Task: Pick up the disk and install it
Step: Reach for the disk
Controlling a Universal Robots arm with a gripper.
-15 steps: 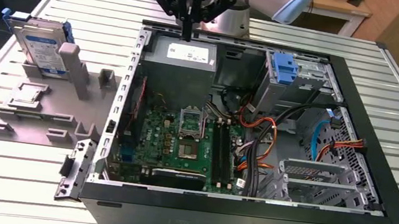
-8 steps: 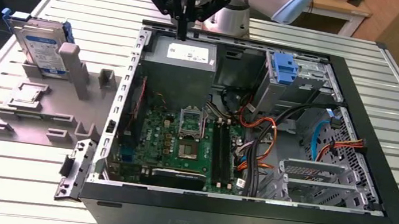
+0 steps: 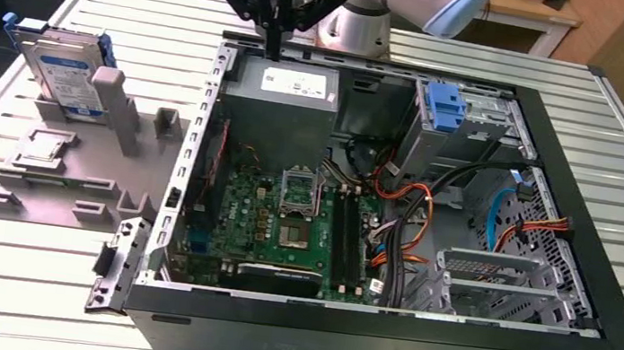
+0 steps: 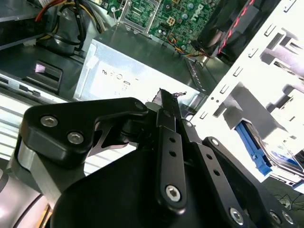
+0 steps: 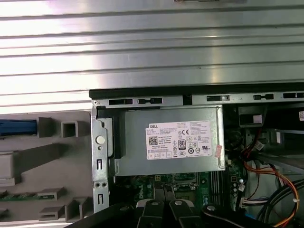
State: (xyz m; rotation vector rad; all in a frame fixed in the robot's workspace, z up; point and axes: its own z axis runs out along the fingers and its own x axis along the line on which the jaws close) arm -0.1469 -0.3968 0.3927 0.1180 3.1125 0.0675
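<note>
The disk, a silver drive with a white-and-blue label in a blue carrier, stands upright in a grey holder on the exterior view's left, outside the computer case. Its blue edge also shows in the first wrist view and in the second wrist view. My gripper hangs at the back of the case, above the grey power supply box, well apart from the disk. Its black fingers lie together, shut, with nothing between them.
The open computer case lies on a ribbed metal table, with a green motherboard, cables and a metal drive cage inside. A bare blue bracket sits in the bay at the back.
</note>
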